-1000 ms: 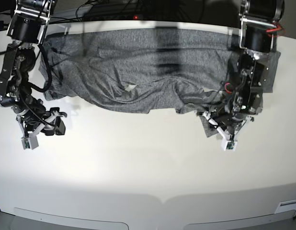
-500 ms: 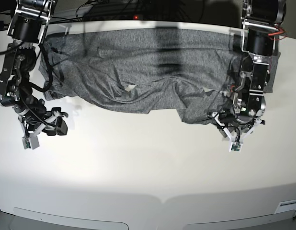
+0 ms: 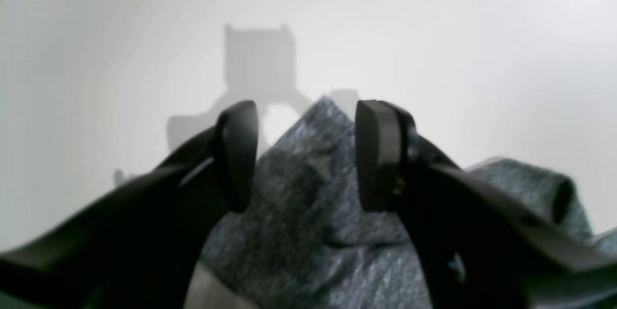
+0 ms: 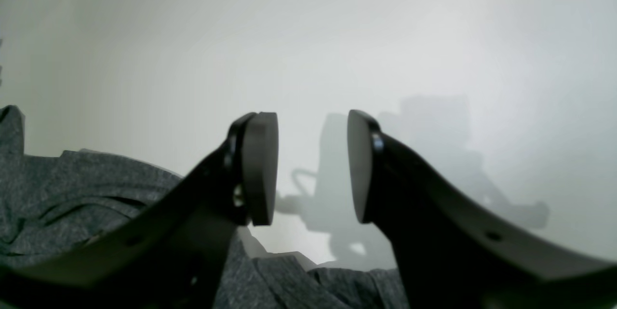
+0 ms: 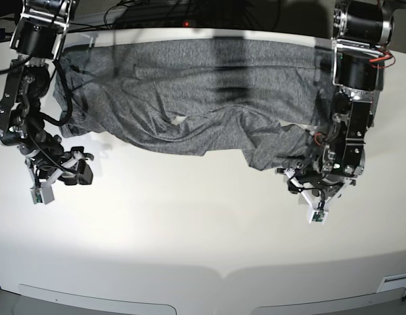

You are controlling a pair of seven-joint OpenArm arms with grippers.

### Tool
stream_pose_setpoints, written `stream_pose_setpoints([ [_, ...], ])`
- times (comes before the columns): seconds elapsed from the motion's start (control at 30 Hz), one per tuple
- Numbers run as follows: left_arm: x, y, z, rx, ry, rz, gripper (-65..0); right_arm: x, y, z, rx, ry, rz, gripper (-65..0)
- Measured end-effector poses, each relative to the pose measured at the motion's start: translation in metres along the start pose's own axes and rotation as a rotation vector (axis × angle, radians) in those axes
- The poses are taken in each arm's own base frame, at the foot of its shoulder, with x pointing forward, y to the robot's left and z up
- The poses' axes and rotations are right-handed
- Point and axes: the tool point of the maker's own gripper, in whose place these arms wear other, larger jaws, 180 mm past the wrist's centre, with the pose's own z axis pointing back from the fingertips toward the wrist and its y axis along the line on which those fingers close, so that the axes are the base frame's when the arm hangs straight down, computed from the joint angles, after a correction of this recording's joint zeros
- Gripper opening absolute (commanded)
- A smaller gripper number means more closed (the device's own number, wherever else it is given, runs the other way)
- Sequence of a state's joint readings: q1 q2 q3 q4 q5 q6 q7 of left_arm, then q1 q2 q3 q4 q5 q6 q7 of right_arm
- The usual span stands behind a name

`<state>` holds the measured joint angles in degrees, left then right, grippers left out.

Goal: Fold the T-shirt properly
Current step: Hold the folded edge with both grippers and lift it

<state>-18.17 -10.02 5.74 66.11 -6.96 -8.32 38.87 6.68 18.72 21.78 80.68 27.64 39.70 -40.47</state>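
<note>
Release is what has just changed: the left tool [image 5: 313,190], shut on a shirt corner a second ago, now stands apart with the shirt [image 5: 209,98] lying slack beneath it on the bench [image 5: 203,243]; right tool [image 5: 62,172] stays apart, empty; folding seems barely begun.

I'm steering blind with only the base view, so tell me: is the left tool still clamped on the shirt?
Observer: No. In the left wrist view the left tool stands open, with a corner of the T-shirt lying loose between its fingers.
Operator: And the right tool?
Observer: The right tool is open too, with only bare table between its pads.
Operator: Any cloth near it?
Observer: Yes, grey folds lie below and beside that tool in its wrist view.
</note>
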Motion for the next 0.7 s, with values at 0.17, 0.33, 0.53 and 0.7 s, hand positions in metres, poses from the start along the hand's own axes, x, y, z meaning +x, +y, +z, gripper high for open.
stream_pose_setpoints([
  [0.17,-0.020,0.001,-0.006,-0.001,0.038,0.014,-33.4,-0.001,0.007,0.000,0.040,0.006,-0.036,-40.6],
  [0.33,-0.020,0.002,-0.007,-0.001,0.041,0.014,-44.2,-0.011,0.024,-0.006,0.089,0.063,-0.015,-40.6],
  [0.53,-0.017,0.001,-0.008,-0.003,0.022,0.014,-65.0,-0.027,0.070,-0.024,0.203,0.155,0.073,-40.6],
  [0.7,-0.018,0.001,-0.008,-0.003,0.023,0.014,-65.0,-0.045,0.103,-0.033,0.276,0.230,0.154,-40.6],
])
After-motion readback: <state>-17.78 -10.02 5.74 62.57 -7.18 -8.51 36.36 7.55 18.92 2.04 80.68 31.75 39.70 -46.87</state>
